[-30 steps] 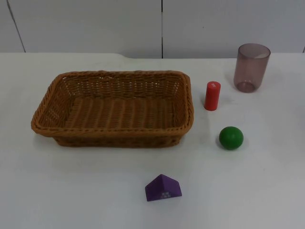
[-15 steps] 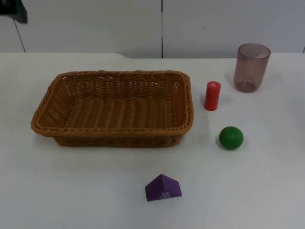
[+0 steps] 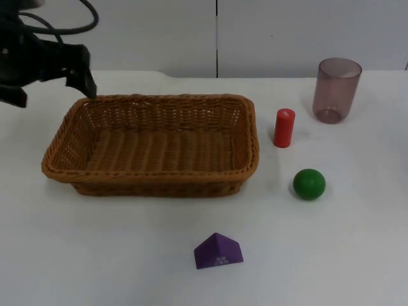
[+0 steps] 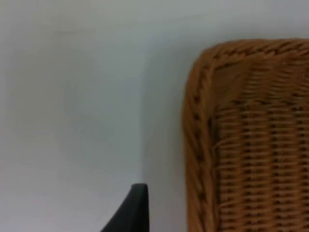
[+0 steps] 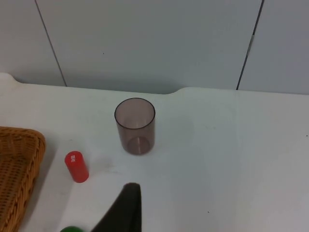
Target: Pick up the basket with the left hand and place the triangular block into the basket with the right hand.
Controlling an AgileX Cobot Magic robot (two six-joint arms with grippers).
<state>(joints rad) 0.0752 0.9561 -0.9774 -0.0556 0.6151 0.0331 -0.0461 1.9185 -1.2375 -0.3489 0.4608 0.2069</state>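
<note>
Operator: status, and what bites me from here?

Engineer: Left hand (image 3: pixel 54 97) hangs over the back-left corner of the basket (image 3: pixel 153 173), released, fingers spread wide, gripping nothing. One finger sits right at the rim corner, the other is out over bare bench (image 3: pixel 95 255). Your left wrist view has the basket rim (image 4: pixel 198 135) just beside the fingertip, not between the fingers. Basket is flat on the bench, not picked up yet.

Operator: so the risk is the grasp?

Engineer: Yes. If you come down as lined up now, I'd expect a finger to land on top of the wicker or outside it. You'd shove the basket or close on air. Straddle the rim first. A corner grip on a long basket will likely let it sag or twist once lifted, and a tilted basket is a poor target.

Operator: right side?

Engineer: Right hand (image 5: pixel 126 209) is waiting. It's released, not clenched. Its camera faces the cup (image 5: pixel 135 126) and red cylinder (image 5: pixel 76 166). The purple triangular block (image 3: pixel 218 252) sits alone near the front of the bench, well apart from the basket. The green ball (image 3: pixel 309 183) lies roughly between the right arm's side and the block, so clip it on the way and it rolls. The block's sloped faces can squirt out of a pinch, so grip the flat sides.
</note>
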